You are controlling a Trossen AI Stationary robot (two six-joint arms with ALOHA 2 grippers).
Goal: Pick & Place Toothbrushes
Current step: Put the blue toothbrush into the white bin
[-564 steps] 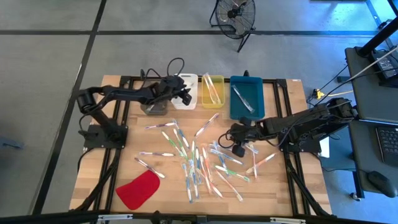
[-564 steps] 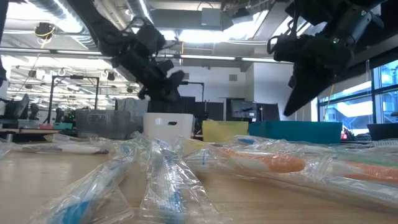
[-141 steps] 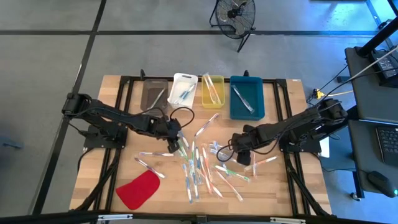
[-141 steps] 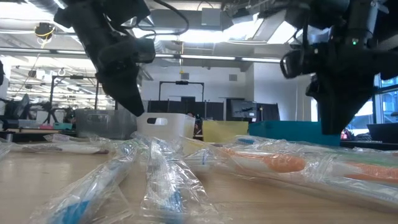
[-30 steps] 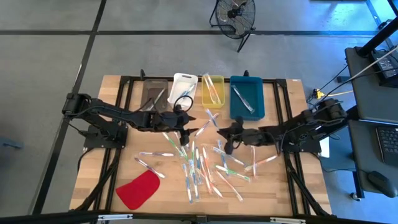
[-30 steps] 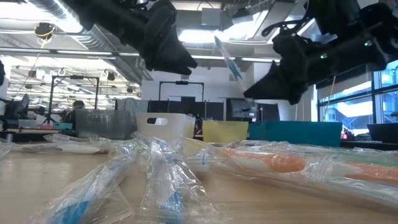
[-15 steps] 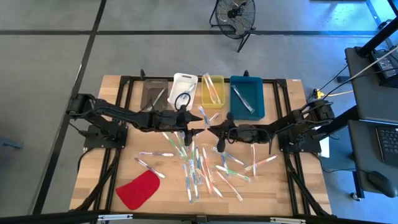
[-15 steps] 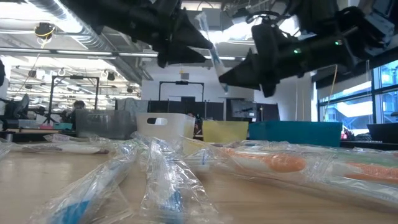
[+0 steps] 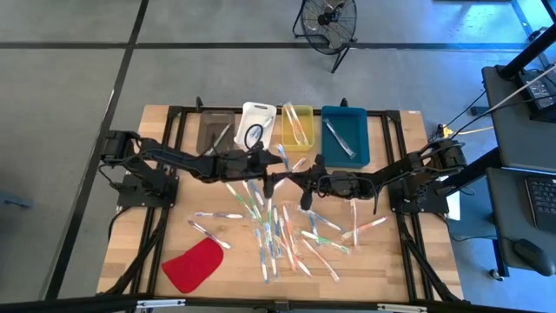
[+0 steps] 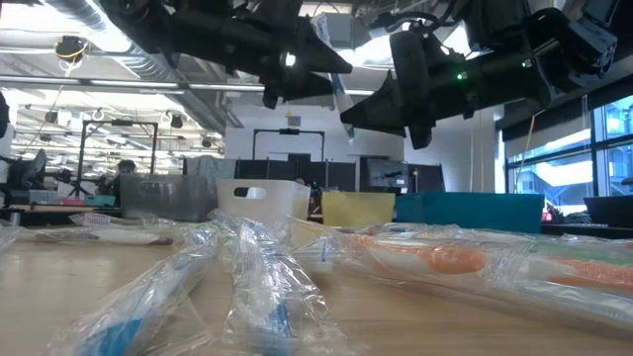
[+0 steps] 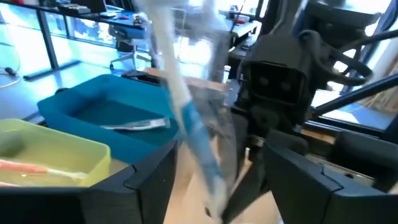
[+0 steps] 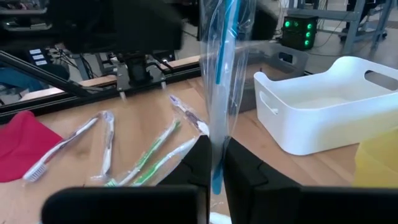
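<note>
— High view: how far along is the sorting?

— Early, I'd judge. A few toothbrushes lie in the bins along the table's [image 9: 156, 252] far edge: the grey bin [image 9: 214, 135], the yellow bin [image 9: 297, 127] and the blue bin [image 9: 345, 136]. The white bin [image 9: 255, 123] isn't empty either. Most of the toothbrushes [image 9: 278, 230] are scattered over the table's middle.

— And the grippers?

— They meet above the middle, near the bins. The right gripper [image 12: 214, 163] is pressed together, pinching a wrapped blue toothbrush [image 12: 219, 74] upright. The left gripper [image 11: 214, 177] stands spread around that same brush, not yet gripping.

— A handover, then?

— It looks so. Dozens left after it.
</note>
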